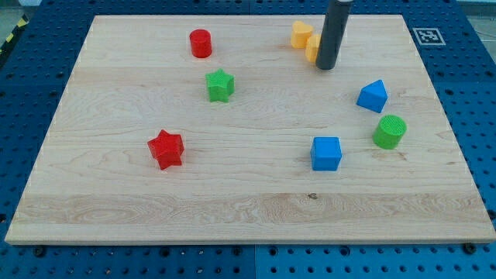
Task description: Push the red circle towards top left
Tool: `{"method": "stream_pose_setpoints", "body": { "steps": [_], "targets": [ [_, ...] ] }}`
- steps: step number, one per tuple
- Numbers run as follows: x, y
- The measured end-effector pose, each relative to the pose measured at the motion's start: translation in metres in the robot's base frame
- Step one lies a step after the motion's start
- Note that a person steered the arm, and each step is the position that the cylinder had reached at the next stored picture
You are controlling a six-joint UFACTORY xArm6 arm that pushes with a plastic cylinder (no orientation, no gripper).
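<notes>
Red circle (201, 43) sitting near worktop (116, 194) top, left of centre. My tip (325, 67) resting well right of it, touching yellow blocks (305, 39). Green star (220, 85) lying just below red circle. No claw showing; state cannot be told.

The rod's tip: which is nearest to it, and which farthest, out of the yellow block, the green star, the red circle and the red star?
From my tip:
1. Yellow block, touching it on the view's left.
2. Green star, left and slightly lower.
3. Red circle, farther left, near the top.
4. Red star, lower left.
</notes>
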State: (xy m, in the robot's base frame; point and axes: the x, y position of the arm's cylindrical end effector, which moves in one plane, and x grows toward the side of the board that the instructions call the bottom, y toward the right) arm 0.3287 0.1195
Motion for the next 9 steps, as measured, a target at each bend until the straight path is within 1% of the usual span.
{"method": "stream_pose_setpoints", "body": {
  "steps": [2,3,7,9],
  "targets": [
    [-0.009,-0.057],
    [-0.029,-0.075],
    [-0.033,-0.079],
    [-0.033,-0.097]
  ]
}}
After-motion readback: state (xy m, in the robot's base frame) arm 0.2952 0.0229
